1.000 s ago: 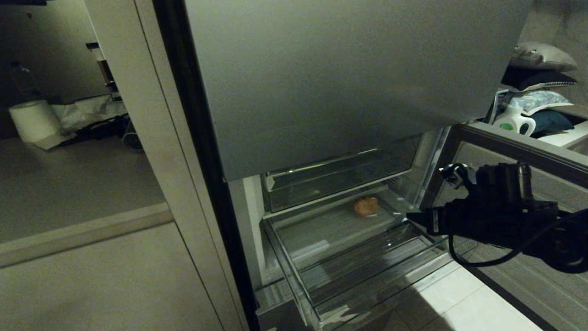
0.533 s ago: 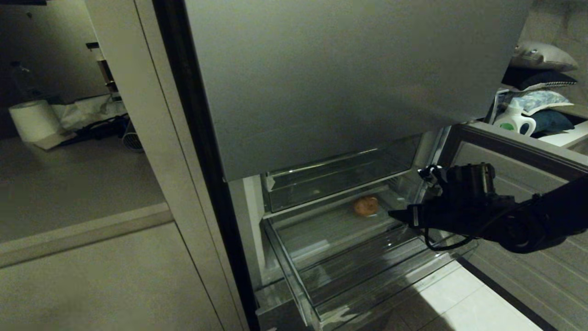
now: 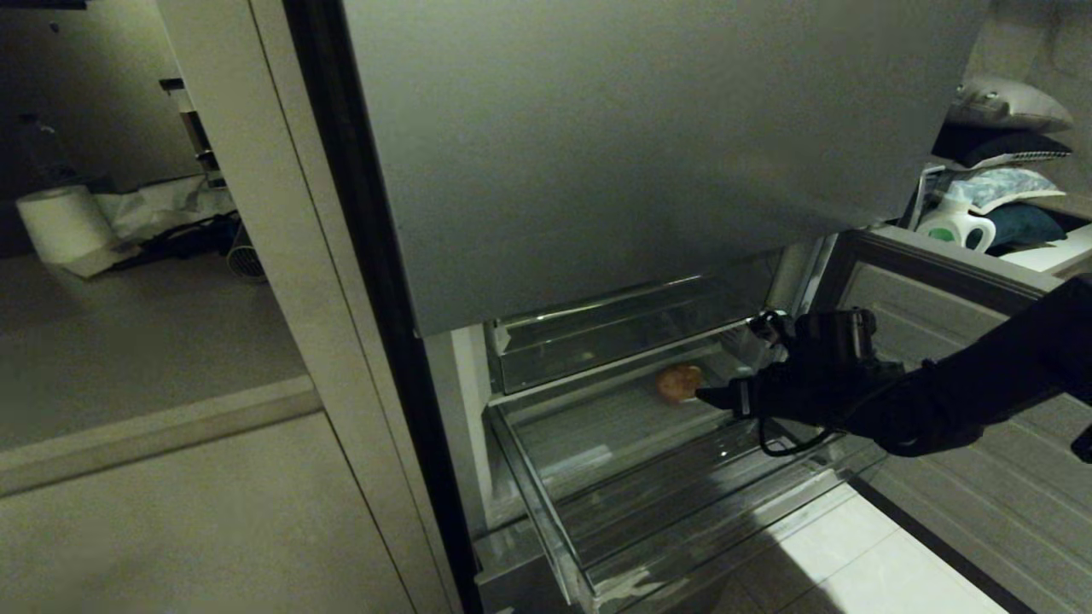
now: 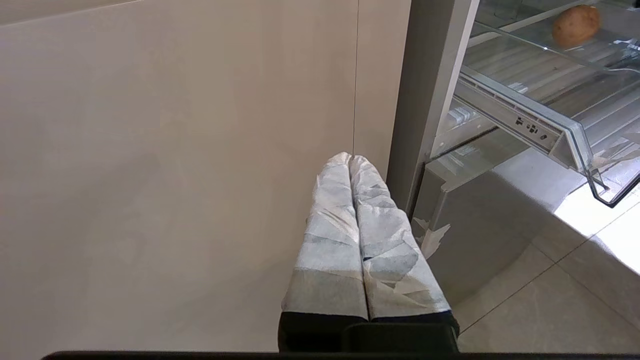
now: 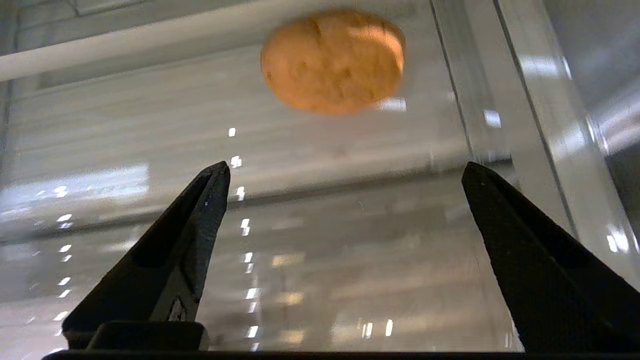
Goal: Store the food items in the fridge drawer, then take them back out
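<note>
One food item, an orange-brown rounded lump (image 3: 678, 382) (image 5: 332, 60) (image 4: 575, 24), lies on the ridged floor at the back of the fridge drawer (image 3: 529, 477), a clear bin that stands pulled out. My right gripper (image 3: 704, 395) (image 5: 345, 167) reaches in from the right, low over the drawer floor. It is open, its black fingertips (image 5: 220, 172) spread wide, with the lump just ahead of them and nothing between them. My left gripper (image 4: 350, 156) is shut, its white-taped fingers pressed together. It hangs beside the fridge, left of the drawer's front corner (image 4: 575, 145).
A grey steel door panel (image 3: 640, 153) overhangs the drawer. A second clear bin (image 3: 614, 341) sits behind and above it. The open lower door (image 3: 955, 281) stands at the right, under my right arm. A beige cabinet wall (image 4: 175, 150) is at the left and pale floor tiles (image 3: 853, 571) lie below.
My right arm has stretched leftwards from beside the drawer to over its floor, bringing the gripper close to the orange-brown lump. The lump and the drawer have stayed put.
</note>
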